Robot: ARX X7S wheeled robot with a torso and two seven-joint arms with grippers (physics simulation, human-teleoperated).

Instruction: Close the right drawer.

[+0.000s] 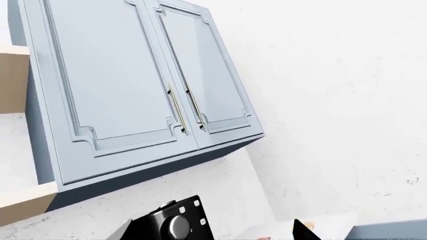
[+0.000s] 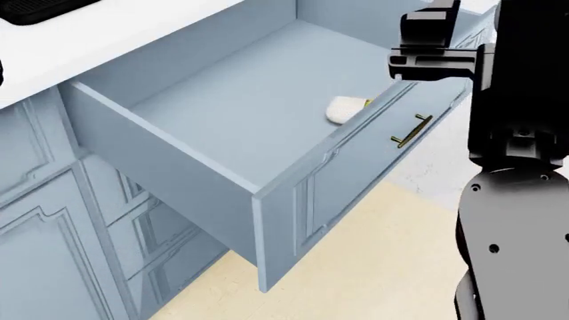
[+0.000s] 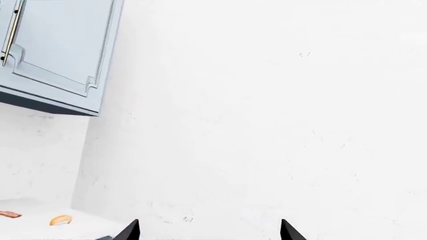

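In the head view the right drawer (image 2: 266, 100) stands pulled far out, wide and deep, pale blue-grey. Its panel front (image 2: 356, 180) carries a slim brass bar handle (image 2: 411, 131). A small white lump (image 2: 343, 109) lies inside, against the front. My right arm (image 2: 520, 133) rises at the right, and its black wrist end (image 2: 428, 41) hangs over the drawer's far right corner, apart from the handle. The right gripper (image 3: 209, 234) is open, facing a white wall, with nothing between its fingertips (image 3: 131, 231). The left gripper (image 1: 213, 235) is open; one dark fingertip (image 1: 303, 232) shows.
Closed blue-grey cabinet fronts (image 2: 53, 220) stand left of and under the drawer, below a white counter (image 2: 106, 27). Pale yellow floor (image 2: 374, 267) lies in front. A wall cabinet (image 1: 140, 85) with brass handles hangs above. A black block with a metal disc (image 1: 175, 224) sits well beyond the left gripper, under the wall cabinet.
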